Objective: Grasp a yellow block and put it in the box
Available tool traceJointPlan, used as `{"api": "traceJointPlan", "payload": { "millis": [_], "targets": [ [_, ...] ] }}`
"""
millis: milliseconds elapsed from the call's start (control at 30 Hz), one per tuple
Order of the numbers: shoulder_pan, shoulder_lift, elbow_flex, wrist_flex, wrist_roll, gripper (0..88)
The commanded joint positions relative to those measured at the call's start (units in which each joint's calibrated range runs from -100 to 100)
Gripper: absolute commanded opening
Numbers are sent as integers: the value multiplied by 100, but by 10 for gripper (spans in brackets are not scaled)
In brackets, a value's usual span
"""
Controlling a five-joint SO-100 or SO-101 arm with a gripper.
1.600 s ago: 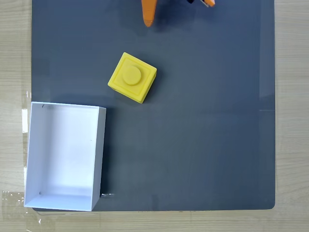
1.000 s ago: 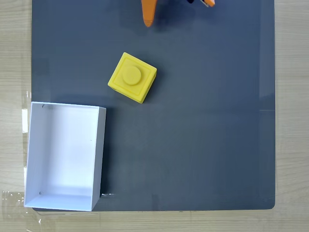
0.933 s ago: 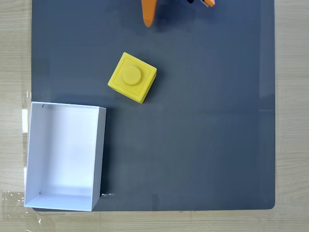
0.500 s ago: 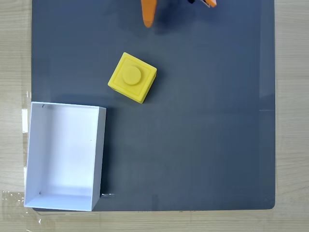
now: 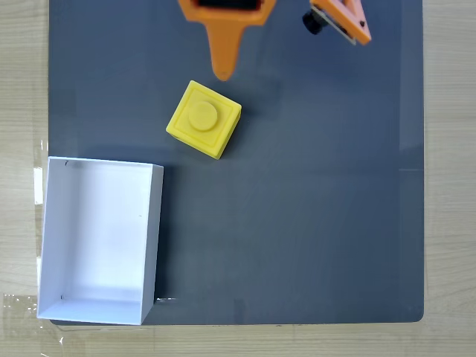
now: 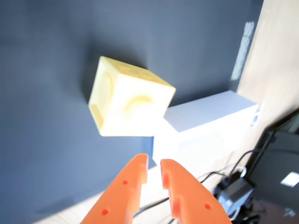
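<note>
The yellow block (image 5: 203, 119) rests on the dark mat in the fixed view, turned at an angle with its round stud up. It is pale and blurred ahead of the fingers in the wrist view (image 6: 126, 102). My orange gripper (image 5: 222, 72) reaches in from the top edge, its tip just above the block and apart from it. In the wrist view the gripper (image 6: 154, 162) has its two fingertips nearly together with nothing between them. The white box (image 5: 158, 238) sits open at the lower left, and beyond the block in the wrist view (image 6: 205, 116).
A dark grey mat (image 5: 312, 208) covers most of the light wooden table (image 5: 450, 186). An orange arm part with a black knob (image 5: 338, 18) sits at the top right. Black cables (image 6: 233, 186) lie off the table in the wrist view.
The gripper has come down the fixed view from the top edge toward the block, and more of the arm shows. Block and box have not moved.
</note>
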Motion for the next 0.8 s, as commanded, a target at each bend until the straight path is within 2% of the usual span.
{"api": "traceJointPlan", "payload": {
  "millis": [0, 100, 167, 400, 500, 633, 767],
  "targets": [
    [35, 764, -1249, 648, 675, 37],
    [136, 1298, -1728, 1233, 1483, 52],
    [254, 1578, -1963, 1529, 1914, 96],
    [633, 2332, -2551, 2297, 3152, 377],
    [751, 2586, -2741, 2376, 3608, 462],
    [927, 2993, -2786, 2280, 4191, 494],
    [1087, 3459, -2931, 1974, 4437, 493]
  ]
}}
